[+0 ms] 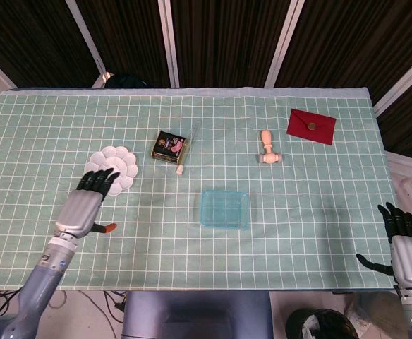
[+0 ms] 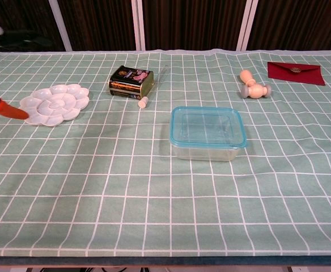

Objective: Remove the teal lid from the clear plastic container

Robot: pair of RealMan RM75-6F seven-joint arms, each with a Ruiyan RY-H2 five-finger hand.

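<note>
Teal lid (image 1: 224,207) sat sealed on the clear plastic container (image 1: 224,224) mid-counter in the head view, untouched; left hand (image 1: 87,203) hovered well apart, fingers spread, right hand (image 1: 403,247) likewise at the counter edge. In the chest view, the container's long axis ran left-right, lid up.

Left hand (image 1: 86,205) raised over the table's left part, forearm running up from the near left corner, fingers extended and apart, thumb out to the side, holding nothing. Right hand (image 1: 403,247) at the near right edge, fingers spread, empty.
</note>
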